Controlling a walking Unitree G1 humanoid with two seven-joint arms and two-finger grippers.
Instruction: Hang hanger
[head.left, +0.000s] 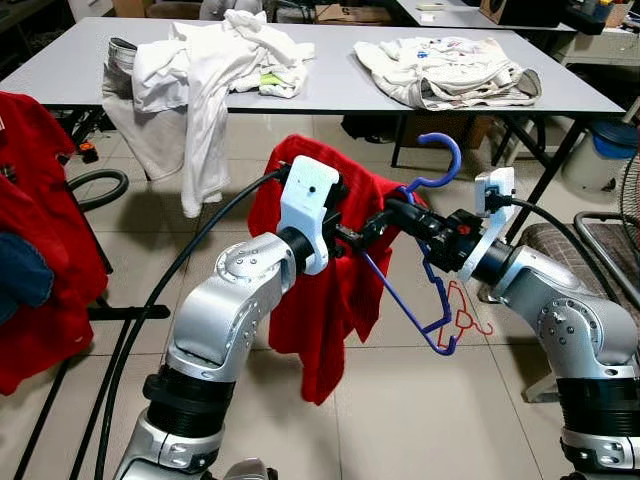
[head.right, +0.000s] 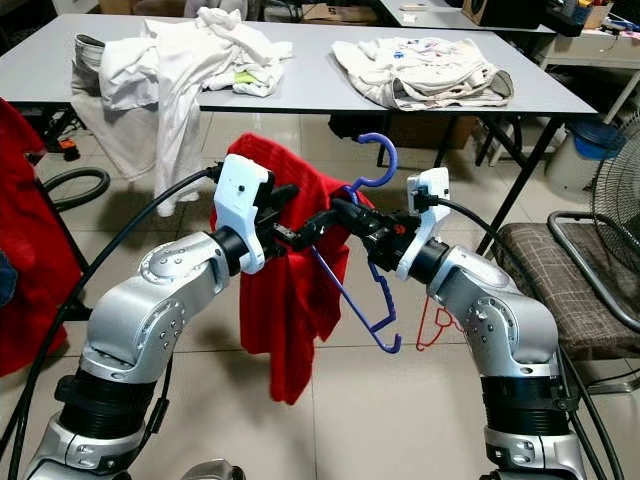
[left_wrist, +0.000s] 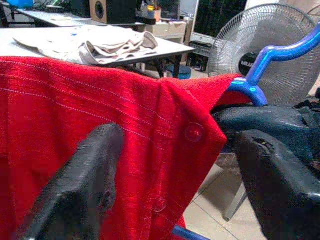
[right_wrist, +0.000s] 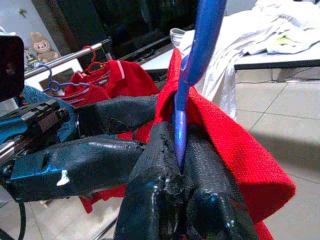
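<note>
The right gripper had its two black fingers pressed together on the blue hanger, pinching it just below the hook, in mid-air before the robot's chest. The left gripper met it from the other side, its fingers spread apart around the shoulder of the one red shirt draped over that hanger; whether they touched the cloth could not be told. The shirt hung down between the two silver arms, hiding much of the hanger's left half.

Beyond stood one grey table carrying two heaps of pale clothing: a white pile spilling over the near edge, and a cream pile further right. More red garments hung at the robot's left. A small red hanger lay on the tiled floor by a checked chair at the right, with one standing fan behind.
</note>
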